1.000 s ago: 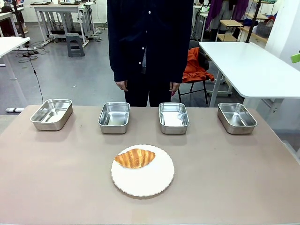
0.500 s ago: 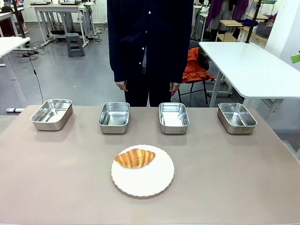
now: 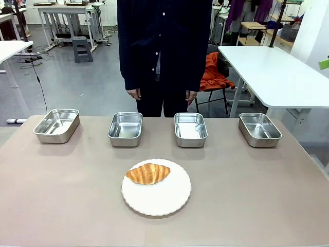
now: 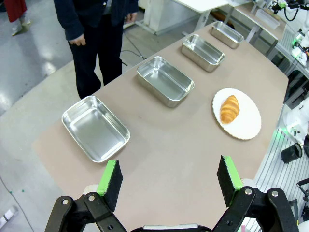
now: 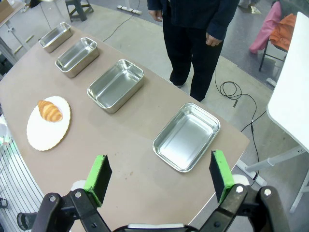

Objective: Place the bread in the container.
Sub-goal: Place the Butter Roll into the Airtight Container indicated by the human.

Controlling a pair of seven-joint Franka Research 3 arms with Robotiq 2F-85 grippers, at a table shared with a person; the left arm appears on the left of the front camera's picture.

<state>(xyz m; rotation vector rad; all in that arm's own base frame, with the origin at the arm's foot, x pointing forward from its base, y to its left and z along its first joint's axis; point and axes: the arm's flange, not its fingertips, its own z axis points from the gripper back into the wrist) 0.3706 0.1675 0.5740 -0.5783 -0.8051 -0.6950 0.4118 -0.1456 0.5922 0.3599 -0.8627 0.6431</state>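
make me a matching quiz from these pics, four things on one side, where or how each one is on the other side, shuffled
Things:
1. bread
2. white plate
3. steel pans
4. right claw

Places or states:
a. open, nothing between its pads
b. lying on the plate's far-left part
c. empty, in a row along the table's far side
d. on the table, nearer the robot than the pans

Pairs: 1-b, 2-d, 3-c, 4-a
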